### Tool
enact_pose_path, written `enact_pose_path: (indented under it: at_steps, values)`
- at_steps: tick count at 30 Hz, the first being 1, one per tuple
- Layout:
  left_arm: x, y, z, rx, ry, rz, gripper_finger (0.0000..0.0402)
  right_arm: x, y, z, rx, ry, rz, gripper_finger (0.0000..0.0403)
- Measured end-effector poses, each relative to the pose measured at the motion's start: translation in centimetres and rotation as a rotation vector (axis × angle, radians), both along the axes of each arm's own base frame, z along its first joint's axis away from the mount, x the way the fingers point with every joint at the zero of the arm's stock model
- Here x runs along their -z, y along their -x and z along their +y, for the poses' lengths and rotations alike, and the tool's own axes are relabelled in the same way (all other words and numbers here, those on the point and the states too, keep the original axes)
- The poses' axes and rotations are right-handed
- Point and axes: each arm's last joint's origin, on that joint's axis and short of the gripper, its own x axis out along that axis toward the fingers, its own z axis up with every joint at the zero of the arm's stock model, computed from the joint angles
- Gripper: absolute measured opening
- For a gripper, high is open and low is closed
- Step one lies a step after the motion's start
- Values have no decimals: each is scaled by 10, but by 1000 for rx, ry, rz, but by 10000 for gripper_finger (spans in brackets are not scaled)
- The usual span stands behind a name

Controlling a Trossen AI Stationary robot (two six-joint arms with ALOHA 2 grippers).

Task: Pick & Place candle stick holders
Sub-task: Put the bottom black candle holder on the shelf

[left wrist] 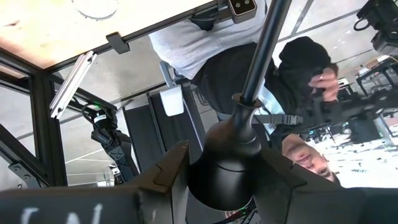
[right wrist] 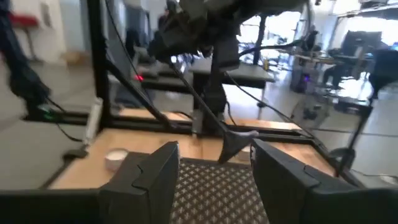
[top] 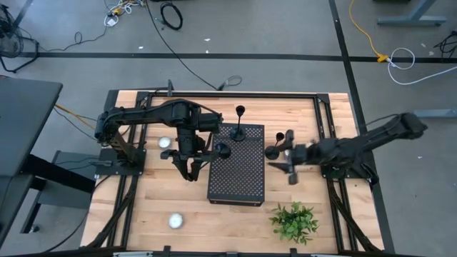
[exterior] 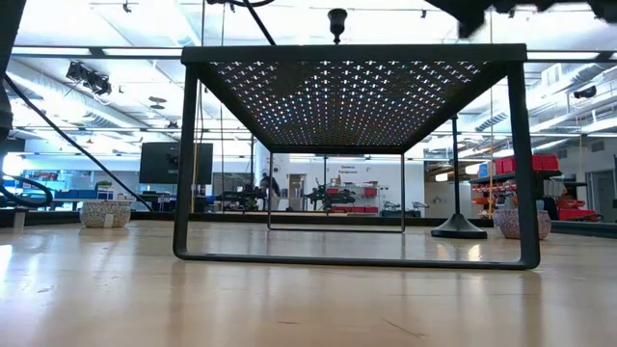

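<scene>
Box [top: 237,173] mid-table, plant [top: 293,220] to its right, tealight [top: 176,220] left.

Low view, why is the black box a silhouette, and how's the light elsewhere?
Low view: bright room lights behind the perforated box shine through its holes, backlighting it. High view: even light, soft shadows. Left wrist view: the candle stick holder in the left gripper is dark against a bright room. Right wrist view: the right gripper, open by the box, faces a bright room.
</scene>
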Motion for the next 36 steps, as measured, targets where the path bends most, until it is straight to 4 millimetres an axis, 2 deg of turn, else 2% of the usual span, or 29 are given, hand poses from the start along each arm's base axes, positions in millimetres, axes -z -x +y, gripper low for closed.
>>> enact_pose_path:
  at_steps: [7,16,24,32,36]
  values:
    - [0,0,-1,8,-1,-7,139,-8,-65,30,158,171,89,201]
    - [0,0,-1,22,-10,-27,138,-10,-130,56,165,318,123,201]
    - [0,0,-2,37,-15,-42,135,-13,-159,67,167,355,109,201]
    - [0,0,-2,38,-16,-50,135,-1,-182,77,166,397,131,201]
    - [0,-1,-2,38,-17,-58,137,0,-193,77,226,426,134,201]
